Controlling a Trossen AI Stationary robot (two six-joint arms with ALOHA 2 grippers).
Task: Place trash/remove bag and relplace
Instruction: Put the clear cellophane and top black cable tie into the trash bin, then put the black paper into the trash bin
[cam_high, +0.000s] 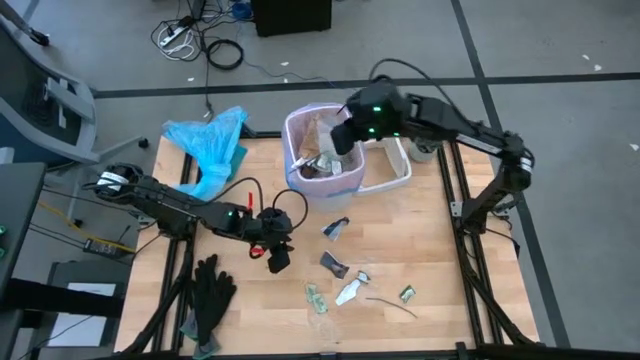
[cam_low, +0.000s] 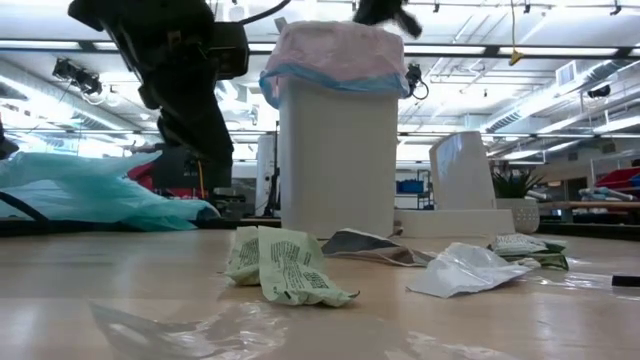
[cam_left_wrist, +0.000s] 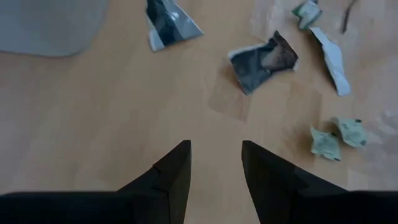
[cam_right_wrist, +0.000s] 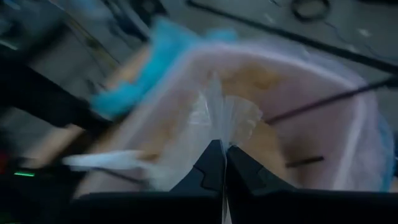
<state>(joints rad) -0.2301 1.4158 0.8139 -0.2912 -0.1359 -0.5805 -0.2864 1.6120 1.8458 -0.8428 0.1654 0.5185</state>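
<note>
Over the bag (cam_high: 300, 130) at upper centre, clear film (cam_right_wrist: 227, 121) is seen pinched by the right gripper (cam_right_wrist: 222, 163) only in its wrist view; the left gripper (cam_left_wrist: 214, 165) is held apart, empty, above the counter (cam_left_wrist: 112, 124).

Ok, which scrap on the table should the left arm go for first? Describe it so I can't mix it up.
Start at the white bin lined with the pink bag at the table's far edge. The nearest loose piece in front of it is a dark, silvery torn wrapper, right of the open left gripper. Unlike the green printed wrappers nearer the front edge, it lies alone, closest to the bin.
</note>
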